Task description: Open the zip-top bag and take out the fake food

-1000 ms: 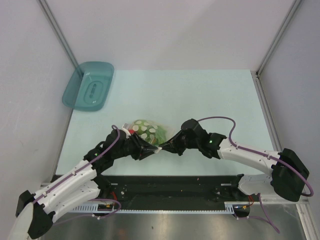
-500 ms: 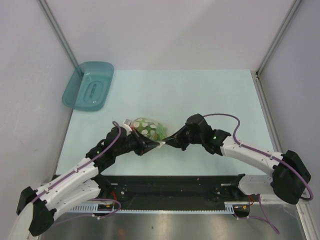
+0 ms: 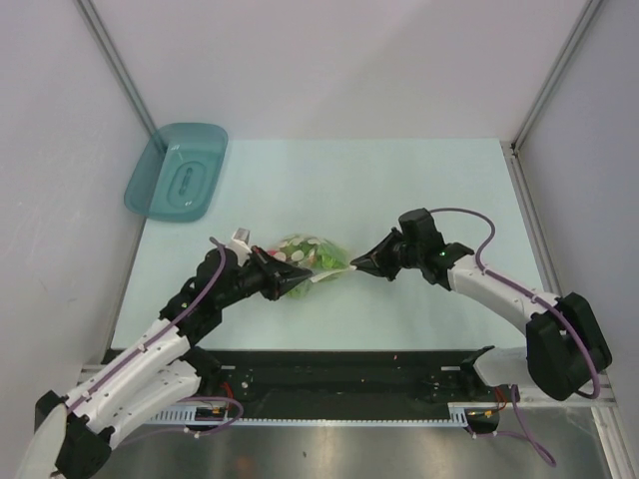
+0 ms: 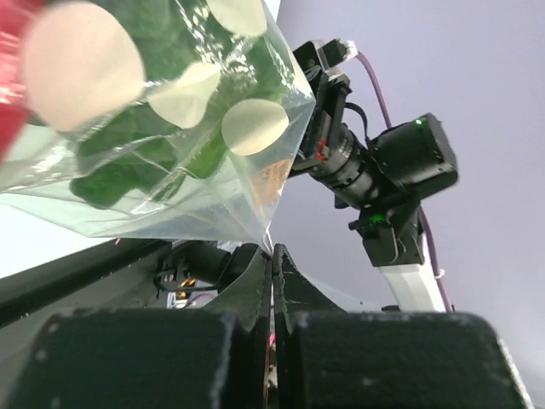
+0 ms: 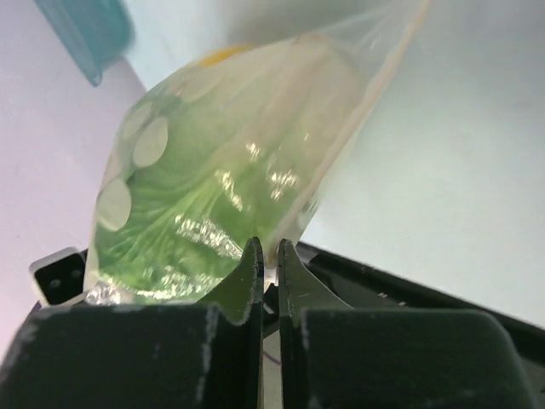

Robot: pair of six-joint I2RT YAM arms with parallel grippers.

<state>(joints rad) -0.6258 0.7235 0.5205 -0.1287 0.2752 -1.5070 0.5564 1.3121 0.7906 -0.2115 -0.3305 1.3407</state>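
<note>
Left gripper [image 4: 272, 260], right gripper [image 5: 266, 253] clamped on zip-top bag [image 3: 312, 257]; red piece [image 4: 10, 102] in left wrist view, yellow fruit [image 5: 228, 54] in right

red piece [image 4: 7, 123] cut off, teal tray [image 5: 83, 31] blurred

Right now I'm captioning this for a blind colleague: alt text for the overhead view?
Two robot arms hold a dotted zip-top bag of fake food between them over a table, the left hand and right hand each pinching one end. A teal tray sits at the far left corner.
</note>
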